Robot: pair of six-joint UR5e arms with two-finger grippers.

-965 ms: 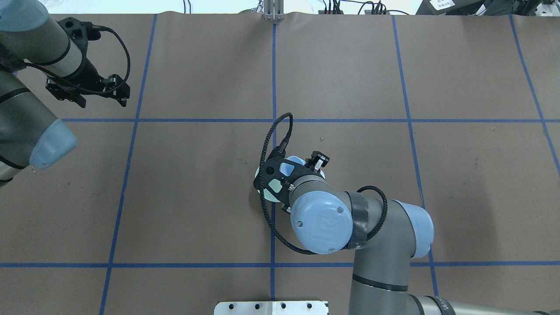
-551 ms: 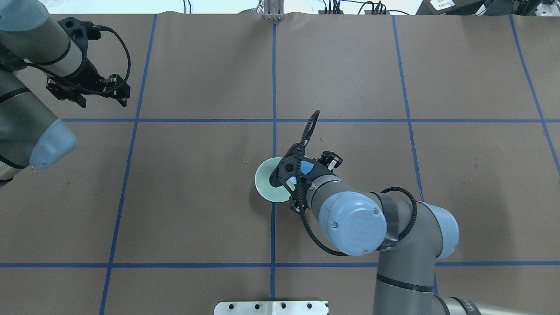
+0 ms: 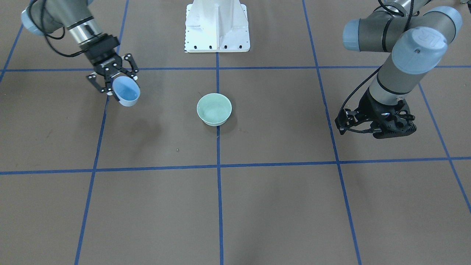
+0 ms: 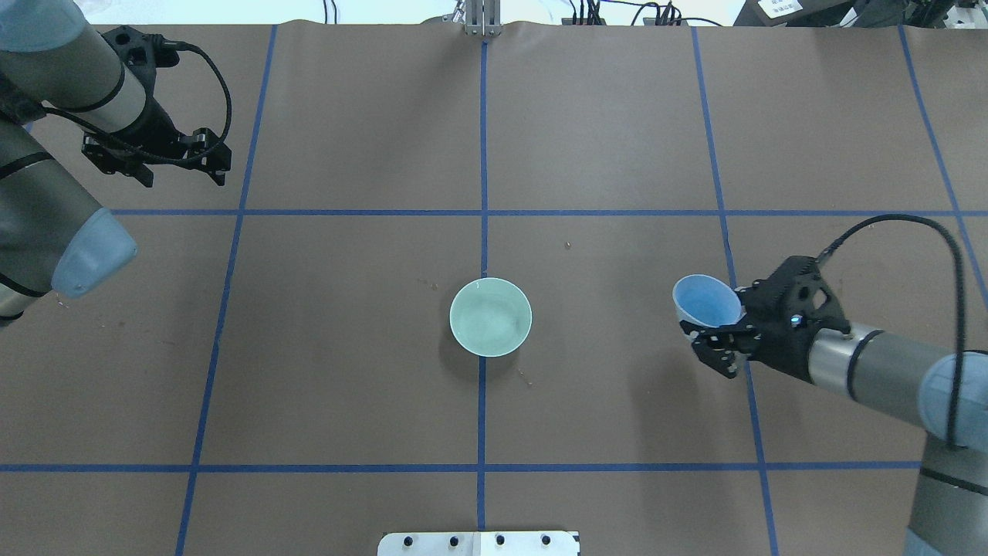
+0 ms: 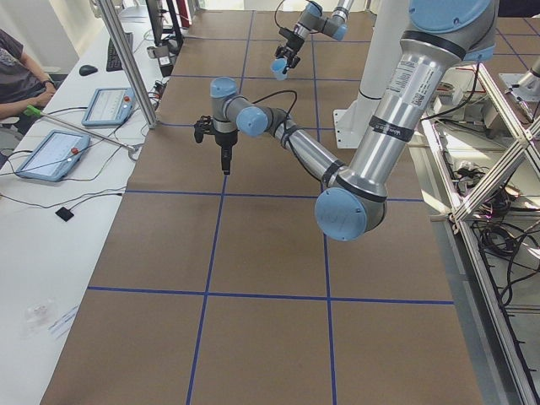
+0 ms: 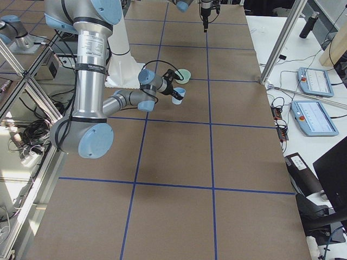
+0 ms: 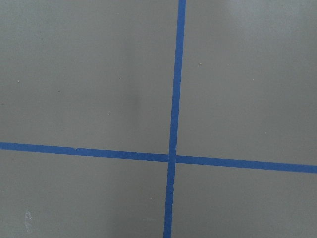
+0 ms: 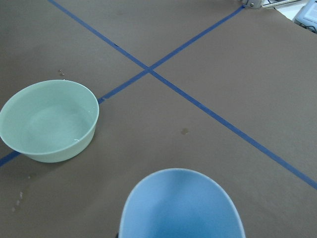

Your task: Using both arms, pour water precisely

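Nearest the robot, one blue cup (image 4: 706, 301) is held tilted above the worktop (image 4: 347, 347) by the right gripper (image 4: 724, 328), whose fingers are closed on it. At the centre one green bowl (image 3: 214, 122) is stood, and the water (image 8: 47, 126) is seen as a shallow pool inside it. Farthest off, the left gripper (image 4: 184, 179) is hung with fingers spread and nothing held. Two arms are counted, the right arm (image 4: 872, 371) and the left arm (image 3: 393, 77). A logo (image 3: 433, 39) is borne on one left joint cap, and its letters cannot be surely read.

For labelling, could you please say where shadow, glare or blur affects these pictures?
Front-facing view: a soft shadow on the table below the blue cup. Overhead view: background beyond the far edge blown out white. Right wrist view: green bowl sharp, cup rim slightly soft.
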